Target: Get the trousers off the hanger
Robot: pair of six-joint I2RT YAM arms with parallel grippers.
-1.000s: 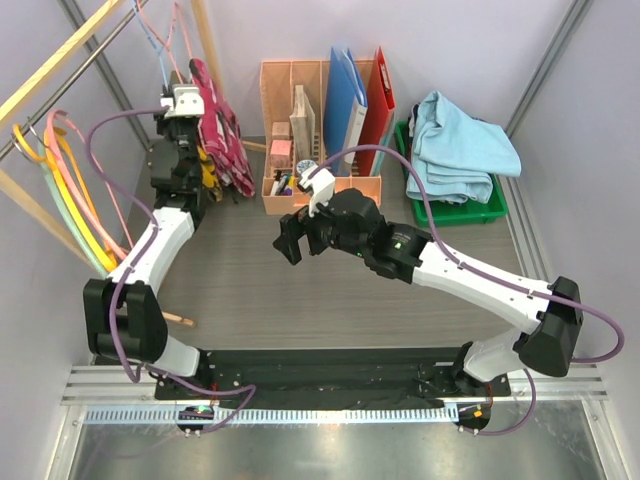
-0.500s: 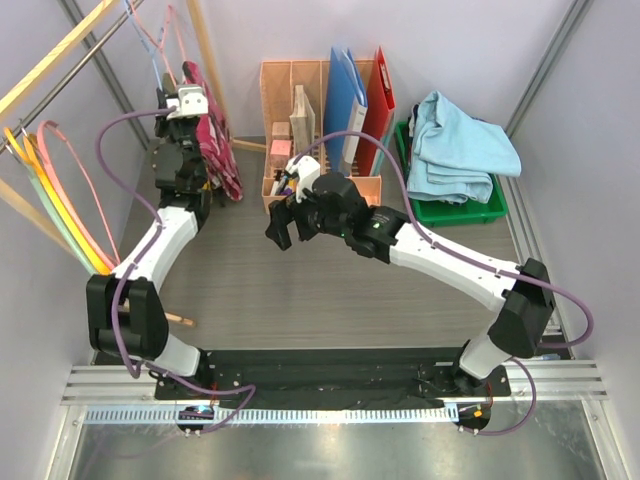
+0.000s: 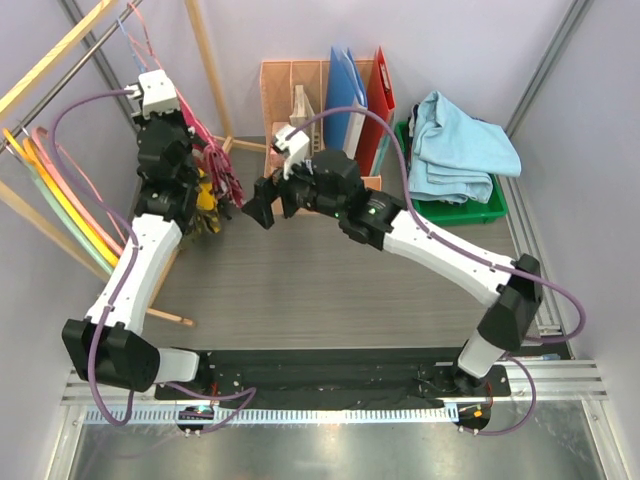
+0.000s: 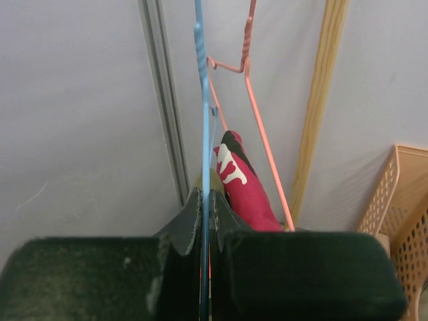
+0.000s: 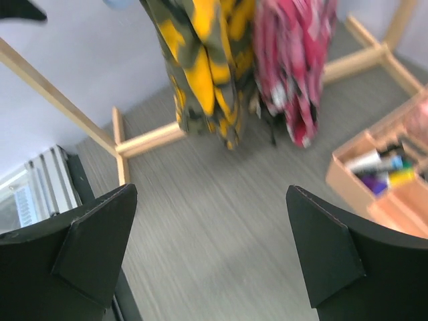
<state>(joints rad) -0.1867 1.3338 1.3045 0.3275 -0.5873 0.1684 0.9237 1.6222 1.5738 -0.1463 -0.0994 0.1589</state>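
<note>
Yellow-olive camouflage trousers and pink camouflage trousers hang side by side from thin hangers at the left rack. From above they show as a pink bunch and a yellow bunch. My left gripper is raised beside them and shut on the blue hanger, with a pink hanger and red-pink cloth just behind. The left gripper stands under the rail. My right gripper is open and empty, a short way right of the cloth; its midpoint is over bare table.
Wooden rack feet lie under the trousers. A tan organiser with blue and red folders stands at the back. Light blue cloth fills a green tray. Empty coloured hangers hang far left.
My left arm has moved the blue hanger only slightly. My right gripper, still open, has moved left toward the hanging trousers.
</note>
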